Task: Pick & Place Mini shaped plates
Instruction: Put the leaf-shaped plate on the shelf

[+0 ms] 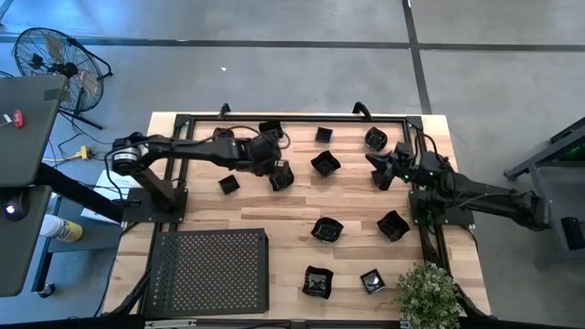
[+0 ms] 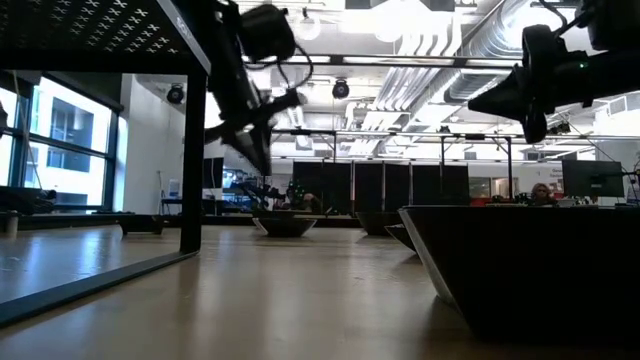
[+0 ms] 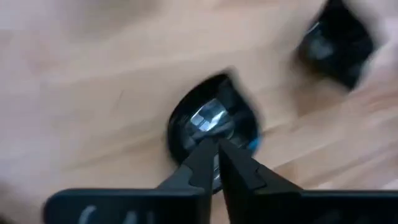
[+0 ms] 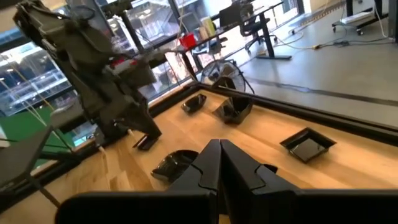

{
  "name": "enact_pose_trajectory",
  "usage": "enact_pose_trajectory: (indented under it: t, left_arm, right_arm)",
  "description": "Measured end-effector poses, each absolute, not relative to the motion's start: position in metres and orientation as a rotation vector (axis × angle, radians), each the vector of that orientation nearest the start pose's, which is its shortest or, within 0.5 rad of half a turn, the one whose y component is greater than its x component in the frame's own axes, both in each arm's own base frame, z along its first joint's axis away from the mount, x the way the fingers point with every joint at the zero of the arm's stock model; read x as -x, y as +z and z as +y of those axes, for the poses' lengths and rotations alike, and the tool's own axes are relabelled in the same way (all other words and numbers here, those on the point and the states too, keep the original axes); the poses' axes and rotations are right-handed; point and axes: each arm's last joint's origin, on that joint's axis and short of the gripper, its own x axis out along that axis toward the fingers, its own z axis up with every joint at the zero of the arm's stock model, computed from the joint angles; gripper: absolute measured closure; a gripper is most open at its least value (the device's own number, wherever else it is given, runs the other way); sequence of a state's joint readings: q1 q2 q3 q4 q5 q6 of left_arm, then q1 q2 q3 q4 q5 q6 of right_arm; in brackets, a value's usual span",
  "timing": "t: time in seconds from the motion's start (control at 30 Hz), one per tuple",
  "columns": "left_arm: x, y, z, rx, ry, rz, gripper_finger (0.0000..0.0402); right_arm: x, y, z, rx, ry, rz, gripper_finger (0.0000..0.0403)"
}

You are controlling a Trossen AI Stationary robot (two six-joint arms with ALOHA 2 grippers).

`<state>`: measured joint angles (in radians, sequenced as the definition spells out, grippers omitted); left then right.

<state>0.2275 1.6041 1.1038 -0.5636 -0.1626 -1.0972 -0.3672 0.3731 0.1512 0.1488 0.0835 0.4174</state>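
Observation:
Several small glossy black mini shaped plates lie scattered on the wooden table (image 1: 302, 206), among them ones at the far side (image 1: 324, 135), in the middle (image 1: 327, 230) and near the front (image 1: 317, 282). My left gripper (image 1: 277, 164) points steeply down over a round plate (image 3: 208, 121), which rests flat on the wood (image 1: 281, 177). Its fingers stand a narrow gap apart and, in the low view, hang clear above the table (image 2: 252, 135). My right gripper (image 1: 382, 167) is shut (image 4: 219, 149), level and empty at the right, above the table (image 2: 530, 105).
A large black perforated tray (image 1: 210, 271) stands on legs at the front left. A potted plant (image 1: 428, 292) sits at the front right corner. A black frame (image 1: 292, 117) runs along the far edge. A fan (image 1: 55, 59) stands on the floor beyond the table.

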Motion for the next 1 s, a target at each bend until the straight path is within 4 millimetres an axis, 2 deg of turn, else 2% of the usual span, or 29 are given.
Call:
enact_pose_trajectory:
  t: [0.23,0.43,0.6,0.8,0.87,1.0]
  left_arm:
    - [-0.321,0.186,0.085,1.004,0.955,0.851,0.0275]
    - [-0.322,0.169,0.098,1.043,1.019,0.863,0.0254]
    - [-0.325,0.163,0.099,1.038,0.934,0.922,0.0279]
    - [-0.326,0.159,0.098,1.024,0.893,0.956,0.0373]
    - [-0.325,0.165,0.097,1.018,0.857,0.961,0.0393]
    - [-0.318,0.187,0.094,1.017,0.794,0.934,0.0391]
  right_arm:
    - [-0.116,0.202,-0.046,-0.400,-0.429,-0.047,0.0402]
    - [-0.116,0.202,-0.046,-0.400,-0.428,-0.051,0.0402]
    - [-0.116,0.202,-0.046,-0.400,-0.428,-0.050,0.0402]
    - [-0.116,0.202,-0.046,-0.382,-0.431,-0.047,0.0402]
    - [-0.116,0.202,-0.047,-0.379,-0.436,-0.048,0.0402]
    - [-0.116,0.202,-0.047,-0.358,-0.436,-0.043,0.0402]
